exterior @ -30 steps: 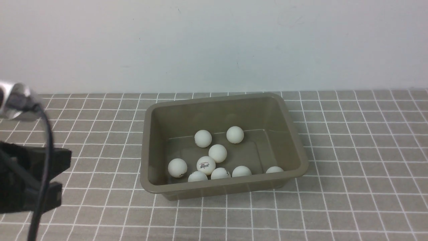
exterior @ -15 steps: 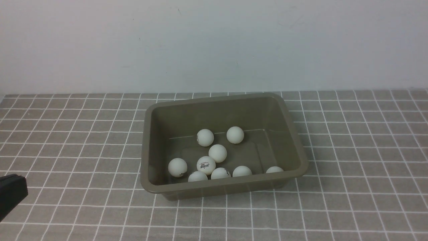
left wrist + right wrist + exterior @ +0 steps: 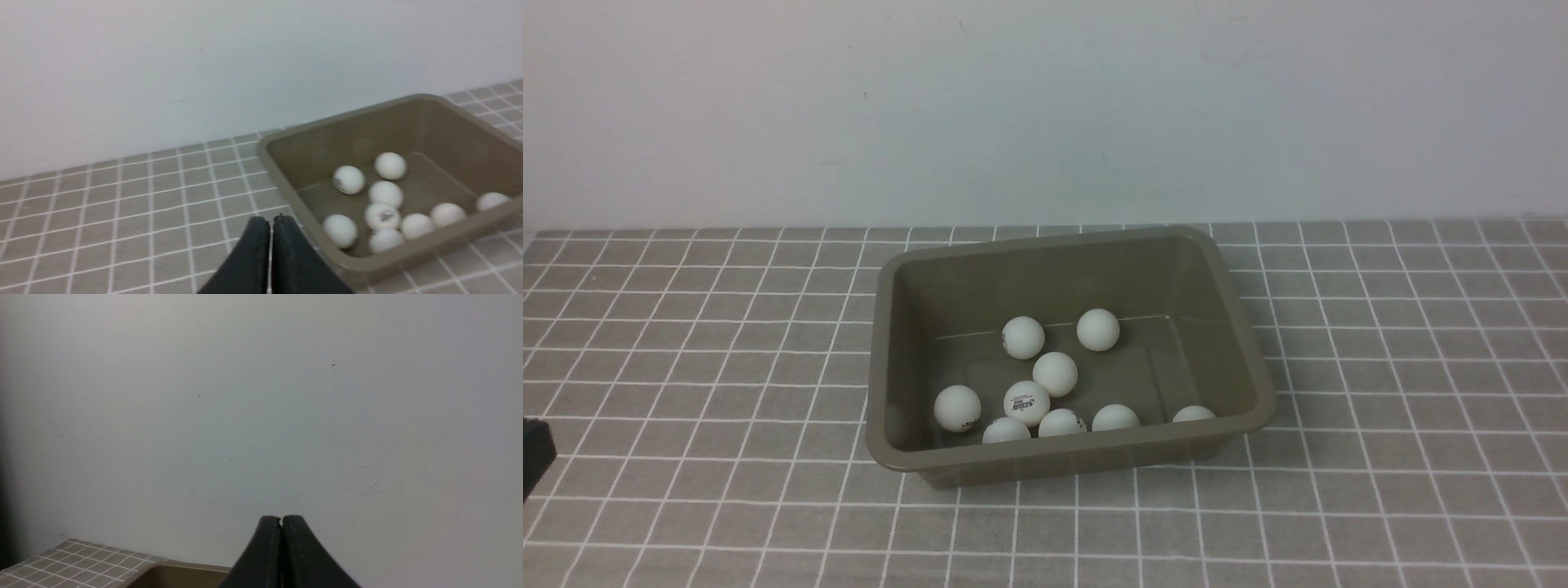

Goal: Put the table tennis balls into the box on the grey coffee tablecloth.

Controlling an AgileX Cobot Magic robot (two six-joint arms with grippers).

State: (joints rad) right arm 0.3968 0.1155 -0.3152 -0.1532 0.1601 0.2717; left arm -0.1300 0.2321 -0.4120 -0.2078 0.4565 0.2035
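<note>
Well, the near wall of the box cuts off the lower halves of four table tennis balls lined up along it, though all nine can be counted inside, on the grey coffee tablecloth. Of the left arm, only a dark corner shows at the front view's left edge. The left gripper appears only in its wrist view, fingers pressed together on nothing, short of the box's outer wall. The right gripper is likewise clamped together and empty, facing the wall, with just a sliver of box rim below. A second ago the left arm filled much more of that left edge; it has pulled almost out of sight. One ball near the far wall has shifted slightly.
</note>
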